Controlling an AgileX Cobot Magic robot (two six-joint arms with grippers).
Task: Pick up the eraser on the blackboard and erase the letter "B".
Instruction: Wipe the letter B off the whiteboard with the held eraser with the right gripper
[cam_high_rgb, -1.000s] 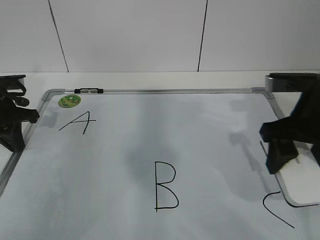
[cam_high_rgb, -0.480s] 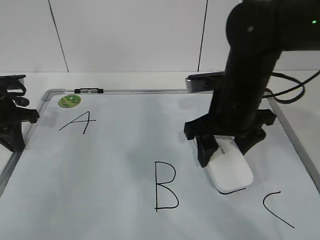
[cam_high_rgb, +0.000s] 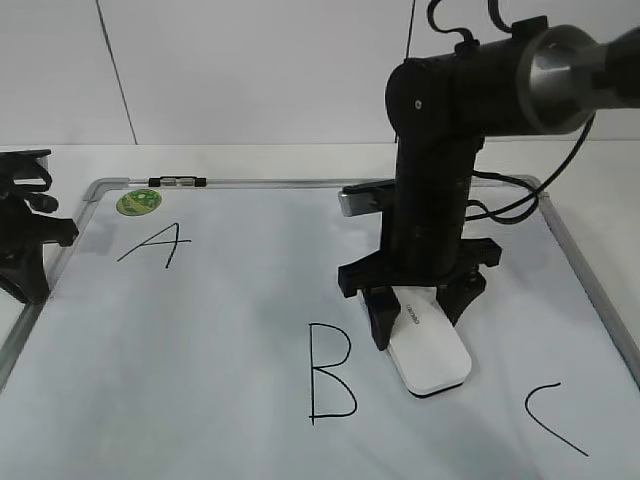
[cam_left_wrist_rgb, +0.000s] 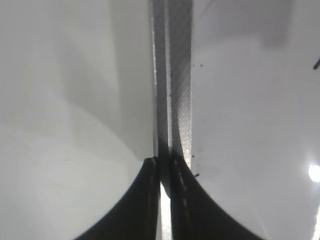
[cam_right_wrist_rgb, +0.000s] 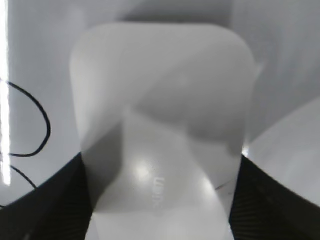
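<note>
The right hand (cam_high_rgb: 420, 310) now holds the eraser (cam_high_rgb: 428, 352) nearer the letter "B" (cam_high_rgb: 331, 372), at its 3 o'clock; erasing comes next. The left hand (cam_left_wrist_rgb: 165, 200) is closed, empty.

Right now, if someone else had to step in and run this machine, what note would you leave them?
Right gripper: jaws shut on the white rounded plastic eraser, low over the white dry-erase board, just right of the black marker letter B.
Left gripper: at the board's left edge, jaws shut, holding nothing.
Done: eraser picked up and carried next to the B.
Left: wipe the B, which is wholly intact; leave the black A and C.
</note>
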